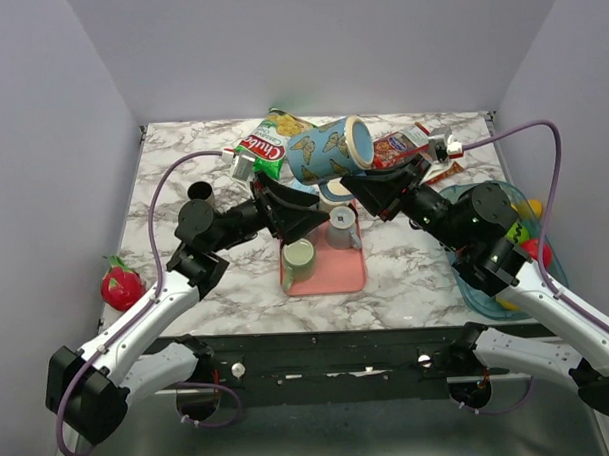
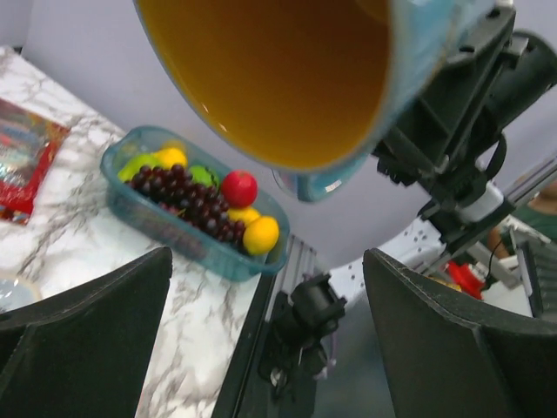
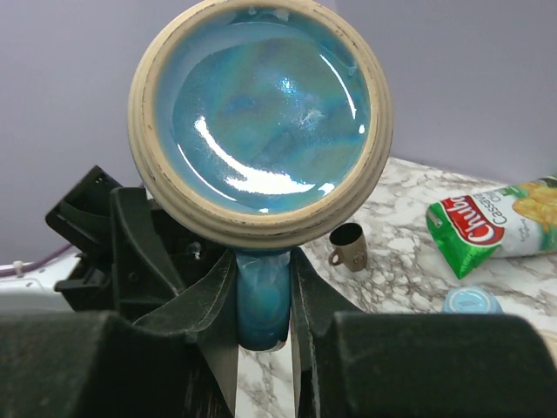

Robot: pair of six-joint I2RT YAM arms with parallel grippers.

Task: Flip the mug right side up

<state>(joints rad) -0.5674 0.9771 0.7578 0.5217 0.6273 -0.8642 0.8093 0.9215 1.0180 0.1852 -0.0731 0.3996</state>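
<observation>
Where the desk edge lies nearest the arm bases, a red fruit sits far to the left and a blue bowl of grapes, lemons and other fruit sits to the right. Between them, a pink tray carries a green cup at its left and a grey cup at its far right corner, the green one upright and the grey one upside down. Just beyond the tray, the left hand hangs with its fingers spread wide, gripping nothing. Its camera looks into the amber inside of the mug. That mug, blue with butterflies, is in the air over the middle of the desk, lying nearly on its side, neither upside down nor upright. Its mouth points down and left toward the left hand, and its cream-ringed base points up and right. The right hand reaches in from the right and is clamped on the mug's handle, one finger on each side, with the glazed blue base filling its camera above. A pale blue lid lies on the desk under the mug. Farther left stands a small black cup. At the far edge, a green chips bag lies just left of the mug and a red packet just right of it.
</observation>
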